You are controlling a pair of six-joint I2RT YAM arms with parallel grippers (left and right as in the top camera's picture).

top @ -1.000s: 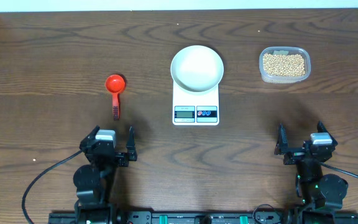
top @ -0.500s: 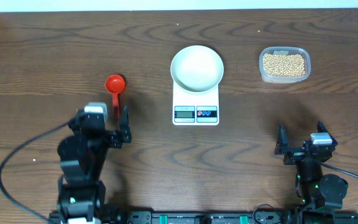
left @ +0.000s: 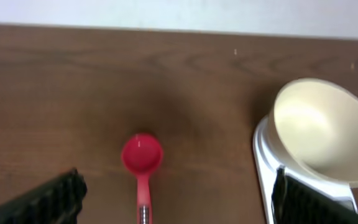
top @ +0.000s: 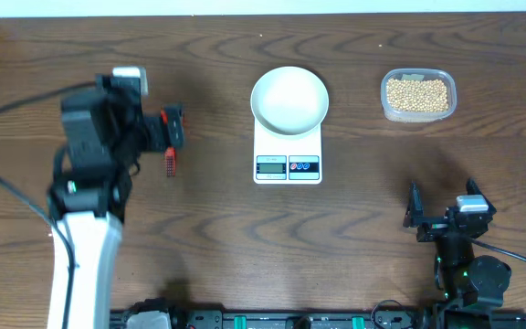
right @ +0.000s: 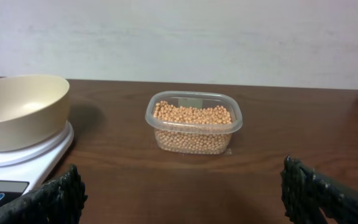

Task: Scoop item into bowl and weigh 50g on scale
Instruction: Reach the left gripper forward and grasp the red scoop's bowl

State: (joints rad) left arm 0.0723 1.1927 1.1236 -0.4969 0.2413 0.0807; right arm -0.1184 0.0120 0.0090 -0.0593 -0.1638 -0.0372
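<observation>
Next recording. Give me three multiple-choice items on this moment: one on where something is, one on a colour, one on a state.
1. Where does the bowl stand?
A. on the scale
B. on the bare table
C. in a gripper

2. What colour is the scoop?
A. blue
B. red
C. green

3. How is the left gripper?
A. shut on a handle
B. shut on nothing
C. open, holding nothing

Answers:
1 A: the bowl covers the back part of the scale, leaving the display showing.
2 B: its cup and handle are red in the left wrist view.
3 C: its fingers stand wide apart, and the scoop lies untouched ahead of them.
</observation>
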